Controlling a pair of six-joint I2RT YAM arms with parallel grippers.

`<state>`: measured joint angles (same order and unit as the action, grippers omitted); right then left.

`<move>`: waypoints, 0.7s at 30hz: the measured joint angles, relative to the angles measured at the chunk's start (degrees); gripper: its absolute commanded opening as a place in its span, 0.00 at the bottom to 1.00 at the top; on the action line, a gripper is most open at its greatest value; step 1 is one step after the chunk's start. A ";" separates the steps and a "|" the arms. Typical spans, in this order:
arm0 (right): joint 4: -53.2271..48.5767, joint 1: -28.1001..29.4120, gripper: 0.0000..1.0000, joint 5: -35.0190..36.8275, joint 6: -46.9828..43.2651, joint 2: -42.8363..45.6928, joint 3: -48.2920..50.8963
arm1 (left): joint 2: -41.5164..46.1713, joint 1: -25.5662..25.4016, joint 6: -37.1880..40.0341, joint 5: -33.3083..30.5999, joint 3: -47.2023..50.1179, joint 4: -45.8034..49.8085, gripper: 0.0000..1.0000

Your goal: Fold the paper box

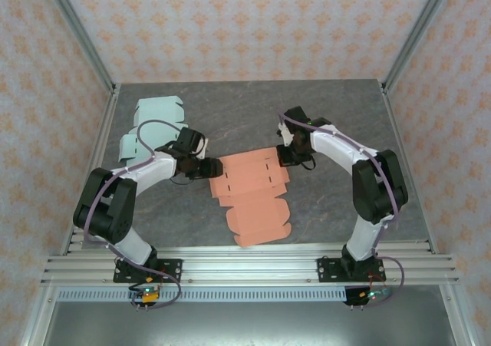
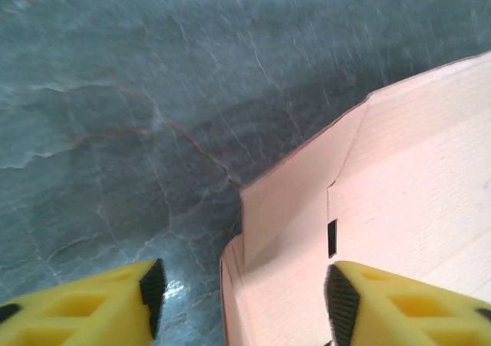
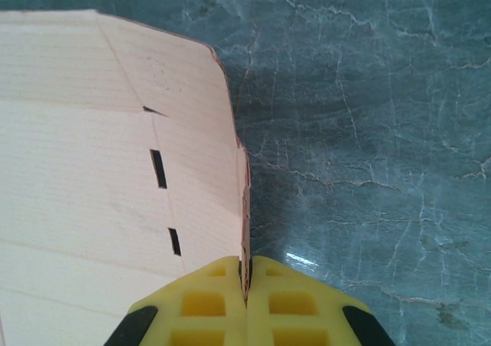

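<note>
The paper box [image 1: 253, 192] is a flat salmon-pink cardboard blank lying mid-table. My left gripper [image 1: 215, 167] is at its left edge. In the left wrist view the yellow jaws [image 2: 242, 294] stand apart, with a raised edge flap of the box [image 2: 399, 192] between them and touching neither pad. My right gripper [image 1: 285, 156] is at the blank's upper right corner. In the right wrist view its fingers [image 3: 247, 278] are shut on the thin upturned side flap of the box [image 3: 92, 154], which stands on edge.
A pale green cardboard blank [image 1: 152, 128] lies at the back left of the grey marbled table [image 1: 337, 116]. Metal frame posts and patterned walls enclose the table. An aluminium rail [image 1: 245, 265] runs along the near edge.
</note>
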<state>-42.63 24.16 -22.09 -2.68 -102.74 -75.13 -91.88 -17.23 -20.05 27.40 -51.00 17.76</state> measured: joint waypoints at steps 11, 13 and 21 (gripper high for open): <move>1.49 -2.12 0.56 -1.36 1.86 0.50 2.51 | 1.49 0.00 -2.71 7.65 3.85 -3.72 0.00; 1.97 -0.87 0.60 -0.55 3.63 2.71 3.45 | 3.26 0.00 -4.87 8.90 3.85 -4.28 0.00; 2.01 6.82 0.64 11.87 15.13 21.22 5.16 | 10.86 0.00 -14.27 9.64 3.85 -6.38 0.00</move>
<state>-40.62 30.98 -10.22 12.45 -81.52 -69.97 -81.01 -17.23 -34.33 37.04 -47.16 11.38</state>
